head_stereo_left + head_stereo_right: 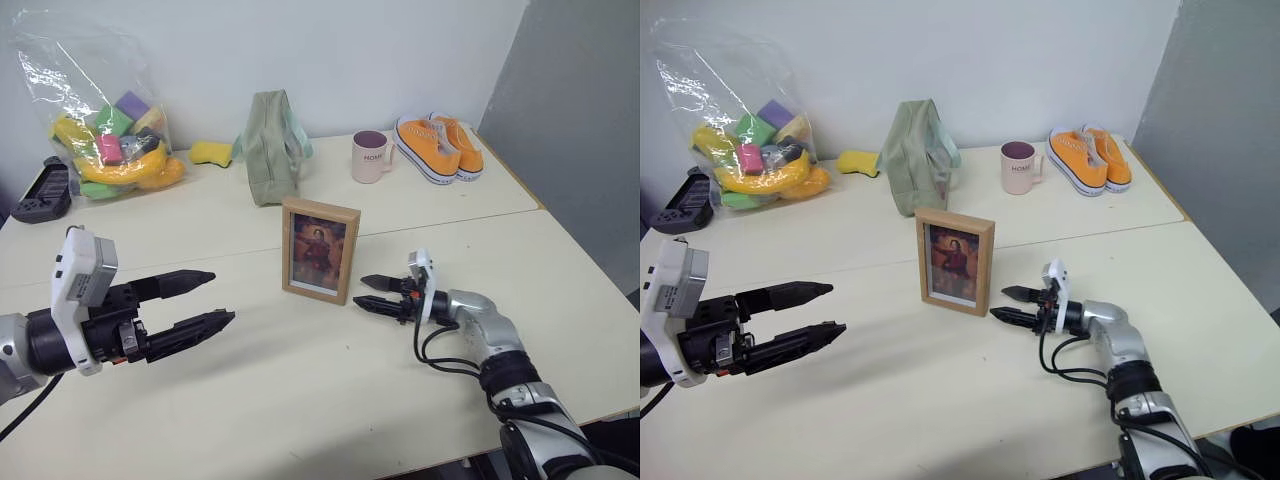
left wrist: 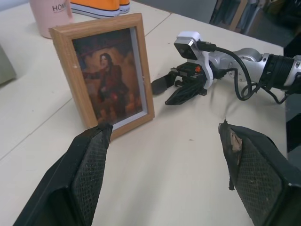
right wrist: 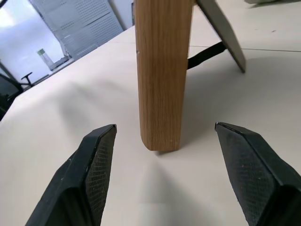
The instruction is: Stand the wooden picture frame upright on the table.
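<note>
The wooden picture frame (image 1: 320, 249) stands upright on the pale table (image 1: 300, 390), its portrait facing me. From the right wrist view its light-wood edge (image 3: 163, 70) is seen side-on, with the fold-out stand (image 3: 221, 30) propped out behind. My right gripper (image 1: 378, 295) is open just to the frame's right, fingers pointing at it, a small gap between them and the wood. My left gripper (image 1: 200, 300) hovers open at the front left, well away from the frame, nothing between its fingers (image 2: 89, 174).
Along the back of the table sit a clear bag of colourful toys (image 1: 110, 135), a black controller (image 1: 42, 192), a yellow sponge (image 1: 210, 152), a green pouch (image 1: 272, 148), a pink mug (image 1: 371, 156) and orange shoes (image 1: 438, 146). A grey panel (image 1: 590, 130) stands at right.
</note>
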Robot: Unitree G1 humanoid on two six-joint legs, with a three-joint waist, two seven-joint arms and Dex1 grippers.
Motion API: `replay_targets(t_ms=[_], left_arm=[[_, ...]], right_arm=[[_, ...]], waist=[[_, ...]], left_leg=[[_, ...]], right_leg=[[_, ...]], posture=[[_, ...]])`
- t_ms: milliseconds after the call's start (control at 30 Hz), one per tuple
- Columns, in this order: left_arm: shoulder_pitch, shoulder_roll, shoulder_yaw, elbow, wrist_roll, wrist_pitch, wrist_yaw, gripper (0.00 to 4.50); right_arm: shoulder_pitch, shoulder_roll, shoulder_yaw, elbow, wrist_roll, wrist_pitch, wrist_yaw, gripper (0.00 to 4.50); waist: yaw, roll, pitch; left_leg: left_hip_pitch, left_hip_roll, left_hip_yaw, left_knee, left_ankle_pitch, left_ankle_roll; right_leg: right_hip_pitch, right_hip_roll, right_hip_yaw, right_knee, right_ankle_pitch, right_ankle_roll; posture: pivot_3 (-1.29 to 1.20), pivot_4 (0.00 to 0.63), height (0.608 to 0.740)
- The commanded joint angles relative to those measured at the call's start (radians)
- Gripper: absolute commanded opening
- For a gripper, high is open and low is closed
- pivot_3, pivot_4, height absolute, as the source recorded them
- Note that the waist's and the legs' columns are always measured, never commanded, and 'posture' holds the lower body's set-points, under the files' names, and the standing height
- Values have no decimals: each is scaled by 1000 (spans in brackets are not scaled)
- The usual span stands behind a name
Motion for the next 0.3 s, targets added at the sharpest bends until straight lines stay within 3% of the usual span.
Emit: replay_targets(t_ms=[33,300], left_arm=[[-29,7,-16,11,-66,27,22,3886],[-95,20,-61,41,-77,36,53,3886]], right_arm=[[49,-36,-47,-182,78,96,-43,3532],[65,-41,-52,-236,112,146,-100,3532]], waist=[[2,0,0],[-1,0,0]], left_leg=[[0,0,0,0,0,0],[0,0,0,0,0,0]], right_leg=[[0,0,0,0,0,0],[0,0,0,0,0,0]], posture=[[0,150,740],[0,150,740]])
